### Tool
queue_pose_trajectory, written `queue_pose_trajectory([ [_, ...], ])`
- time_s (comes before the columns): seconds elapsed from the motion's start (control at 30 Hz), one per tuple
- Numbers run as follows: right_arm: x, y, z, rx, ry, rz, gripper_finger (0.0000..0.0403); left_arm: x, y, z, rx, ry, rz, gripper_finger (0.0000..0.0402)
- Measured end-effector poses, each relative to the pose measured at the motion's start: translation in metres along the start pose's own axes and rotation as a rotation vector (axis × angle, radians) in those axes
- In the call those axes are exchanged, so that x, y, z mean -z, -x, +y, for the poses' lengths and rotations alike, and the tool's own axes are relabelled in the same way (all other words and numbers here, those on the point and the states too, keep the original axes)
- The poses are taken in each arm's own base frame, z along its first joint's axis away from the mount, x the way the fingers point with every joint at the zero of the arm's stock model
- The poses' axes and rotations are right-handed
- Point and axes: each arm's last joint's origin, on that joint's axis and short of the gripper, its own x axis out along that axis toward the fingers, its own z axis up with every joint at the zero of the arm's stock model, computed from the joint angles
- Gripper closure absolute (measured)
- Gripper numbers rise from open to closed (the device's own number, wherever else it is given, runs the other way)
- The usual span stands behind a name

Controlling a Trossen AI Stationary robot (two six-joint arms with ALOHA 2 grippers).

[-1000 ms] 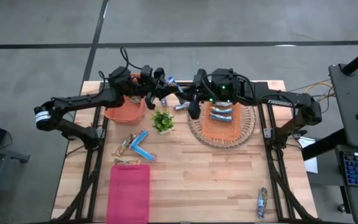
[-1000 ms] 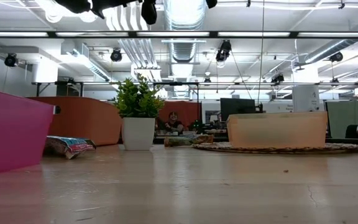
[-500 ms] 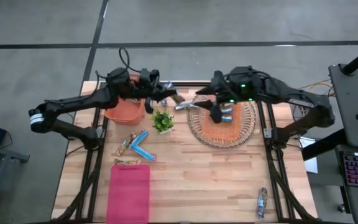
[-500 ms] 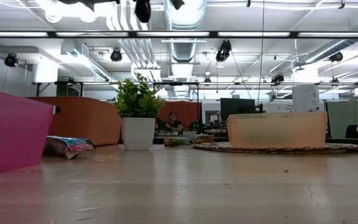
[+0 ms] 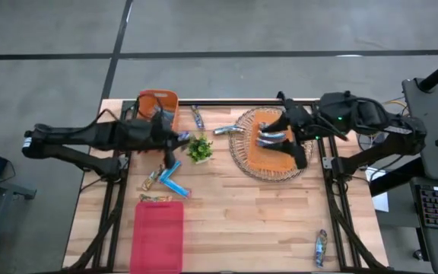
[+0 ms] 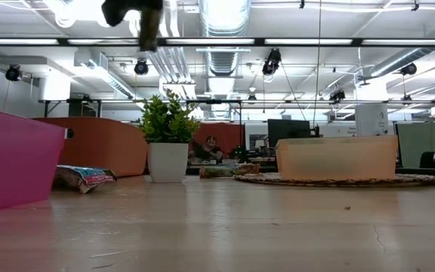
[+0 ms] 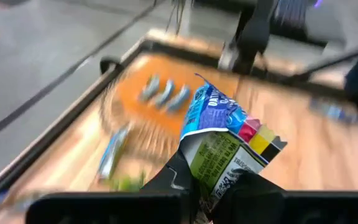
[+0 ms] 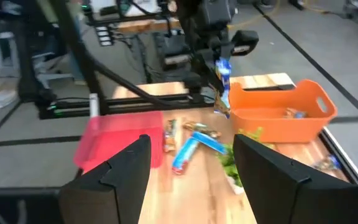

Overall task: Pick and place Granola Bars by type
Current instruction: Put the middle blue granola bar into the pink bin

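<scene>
Left gripper [image 7: 219, 186] is pinched on a blue bar [image 7: 219, 118] above the loose bars [image 5: 169, 176] by the plant [image 5: 198, 148] — right gripper [image 8: 191, 163] partly open, empty, over the woven tray [image 5: 304, 156] holding silver-blue bars [image 5: 271, 137].

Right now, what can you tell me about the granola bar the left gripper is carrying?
The granola bar has a shiny crinkled wrapper, bright blue with white lettering, a pale green printed panel and small red and yellow blocks near one end. It is pinched between the fingers of the left gripper, most of it standing clear of them, touching nothing else. In the right wrist view it hangs above the table beside the orange bin.
</scene>
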Motion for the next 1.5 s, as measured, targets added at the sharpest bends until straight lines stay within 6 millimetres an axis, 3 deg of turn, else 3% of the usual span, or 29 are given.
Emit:
queue_pose_trajectory([
  [0.27, 0.003, 0.017, 0.006, -0.021, 0.028, 0.004, 0.0184, 0.031, 0.025, -0.010, 0.028, -0.001, 0.261, 0.0400],
  [0.43, 0.010, 0.018, 0.005, -0.014, 0.003, 0.060, 0.0184, 0.042, 0.028, -0.013, 0.089, 0.072, 0.418, 0.0400],
  [1.0, 0.018, 0.010, 0.004, -0.006, -0.020, 0.095, 0.0183, 0.084, 0.005, -0.061, 0.160, 0.158, 0.896, 0.0401],
  [1.5, 0.019, 0.009, 0.003, 0.023, -0.014, 0.096, 0.0183, 0.136, -0.030, -0.112, 0.178, -0.004, 1.170, 0.0401],
])
